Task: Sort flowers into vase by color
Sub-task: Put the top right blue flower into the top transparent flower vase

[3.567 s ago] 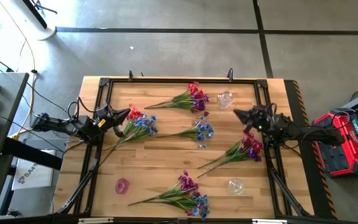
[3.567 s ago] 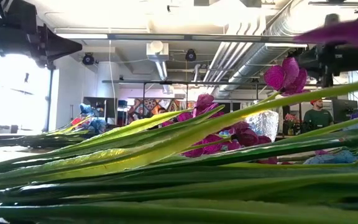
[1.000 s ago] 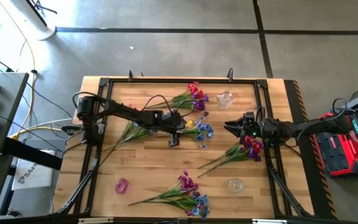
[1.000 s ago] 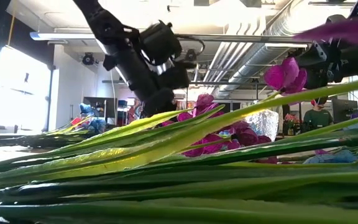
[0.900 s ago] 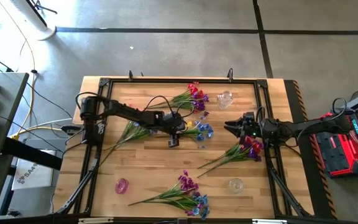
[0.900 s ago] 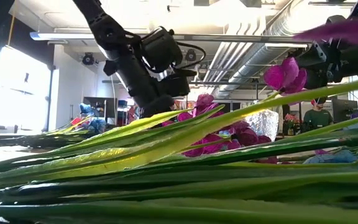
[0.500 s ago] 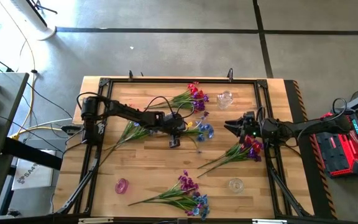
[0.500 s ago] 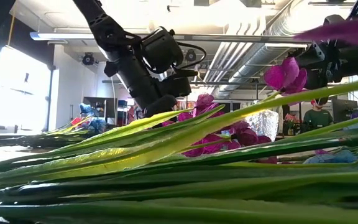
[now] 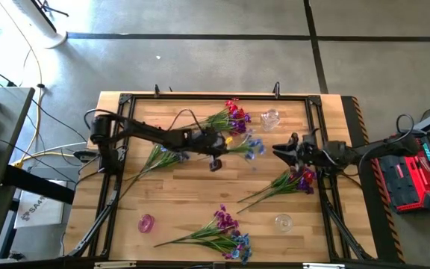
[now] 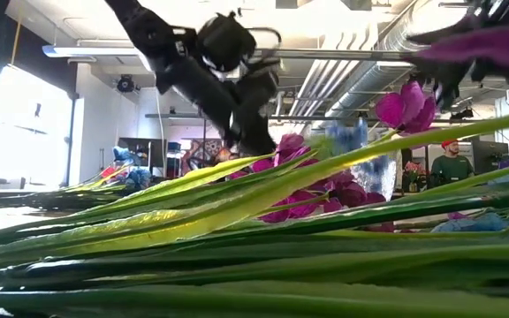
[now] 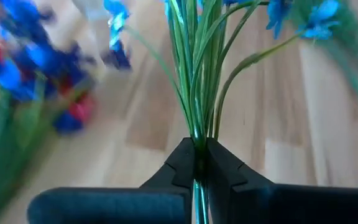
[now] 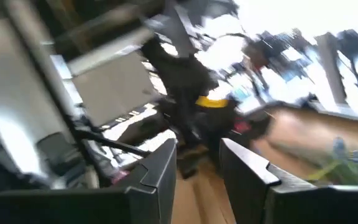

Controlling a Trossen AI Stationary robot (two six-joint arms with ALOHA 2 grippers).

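Nearest the table's front edge lies a mixed spray of purple and blue blossoms on long green stems [image 9: 216, 232], flanked by a small pink glass vase [image 9: 147, 223] on my left side and a clear glass vase [image 9: 283, 222] on my right — in the low view these green stems [image 10: 237, 230] fill the foreground and hide most of the wooden table [image 9: 178, 205].

Mid-table, my left gripper [image 9: 216, 149] is pinched fully together on the thin green stems of a blue-blossomed spray [image 9: 251, 146]; the left wrist view shows my two dark fingers [image 11: 180, 163] pressed against the stem bundle [image 11: 199, 74], with the blossoms fanning out beyond them. Whether the spray is clear of the wood I cannot tell. Beside my left arm rests a blue-flowered spray with leafy stems [image 9: 157, 157].

My right gripper [image 9: 281, 151] hovers high above the table, its fingers [image 12: 160, 171] standing partly apart with nothing between them. The right wrist view is too smeared to show more than my other arm farther off.

Toward the far edge lie a red and purple spray [image 9: 225, 118] and, just beside it, a second clear glass vase [image 9: 270, 118]. A person in a red cap [image 10: 452, 163] stands in the room beyond.
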